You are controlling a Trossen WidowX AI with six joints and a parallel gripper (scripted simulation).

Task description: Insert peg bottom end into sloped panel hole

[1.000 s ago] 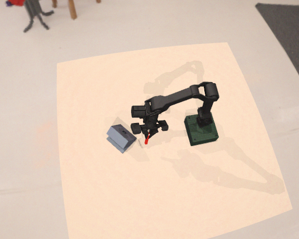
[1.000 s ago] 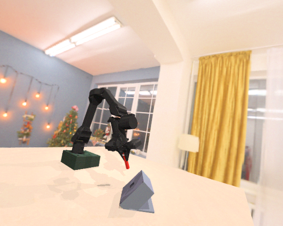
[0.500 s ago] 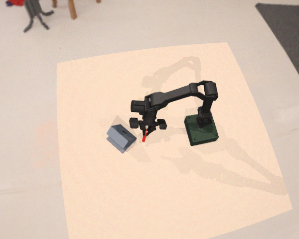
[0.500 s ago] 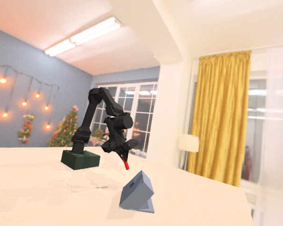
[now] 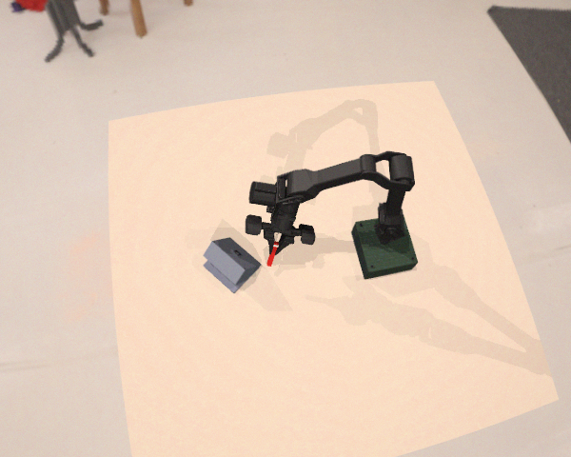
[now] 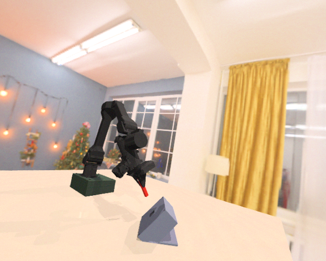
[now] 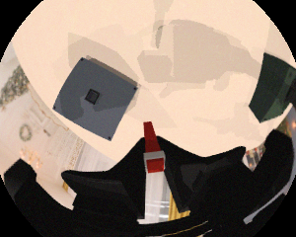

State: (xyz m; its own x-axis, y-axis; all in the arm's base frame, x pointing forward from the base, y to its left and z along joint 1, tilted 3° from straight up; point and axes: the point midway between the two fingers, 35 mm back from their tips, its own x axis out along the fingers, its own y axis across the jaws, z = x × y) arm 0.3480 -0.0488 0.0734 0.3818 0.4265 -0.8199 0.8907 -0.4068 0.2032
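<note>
The red peg (image 5: pixel 270 258) (image 6: pixel 145 191) (image 7: pixel 149 135) has flat sides and a pale band near its top end. My gripper (image 5: pixel 276 247) (image 6: pixel 142 184) (image 7: pixel 150 139) is shut on it, and its bottom end sticks out past the fingertips. The peg is tilted and in the air, clear of the panel. The blue-grey sloped panel (image 5: pixel 219 259) (image 6: pixel 158 224) (image 7: pixel 74 91) stands on the table, left of the peg in the top view. Its square-looking dark hole (image 5: pixel 236 253) (image 6: pixel 152 212) (image 7: pixel 92 96) is in the sloped face. The hole's inside is too dark to see.
The arm's dark green base block (image 5: pixel 384 256) (image 6: pixel 93 186) (image 7: pixel 270 91) stands on the pale table (image 5: pixel 324 384) (image 6: pixel 31 202), right of the panel in the top view. The panel's near corner is close beside the peg in that view. Arm shadows cross the table.
</note>
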